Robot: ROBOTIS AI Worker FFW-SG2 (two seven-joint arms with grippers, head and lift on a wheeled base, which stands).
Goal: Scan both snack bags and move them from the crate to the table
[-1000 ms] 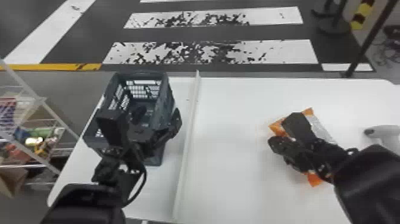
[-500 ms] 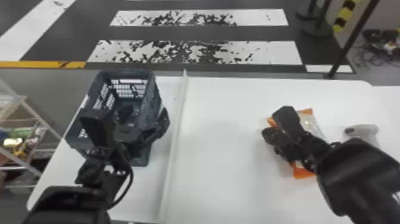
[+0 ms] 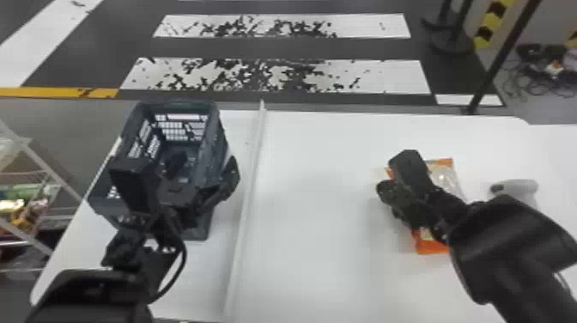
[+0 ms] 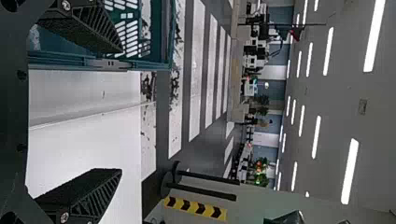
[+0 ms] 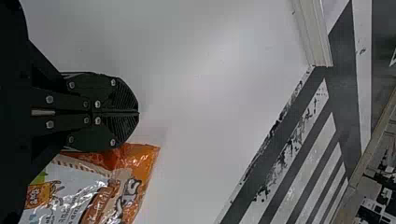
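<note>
Snack bag: one, orange with a pale middle (image 3: 432, 247); lies flat on the right part of the white table (image 3: 309, 257), printed face up, partly covered in the head view by the right arm.
Right gripper: (image 3: 384, 189) over the table at the bag's left side; clenched, the two fingers pressed together along their length, nothing between them. Contact with the bag: cannot tell.
Scanner: pale handheld unit with a dark end (image 3: 517, 187); on the table to the right of the bag, near the right forearm.
Divider strip: pale, raised (image 3: 247, 214); runs from the near edge of the table to the far edge, between crate and bag.
Crate: dark blue-grey, slotted walls (image 3: 213, 150); on the table left of the strip.
Left gripper: (image 3: 201, 169) at the crate; released, fingers spread wide, one over the crate, the other out over the table side, nothing held.
Rack: white frame with packaged goods (image 3: 40, 162), beyond the table's left edge.
Floor: dark with worn white stripes (image 3: 378, 75), past the far edge.
</note>
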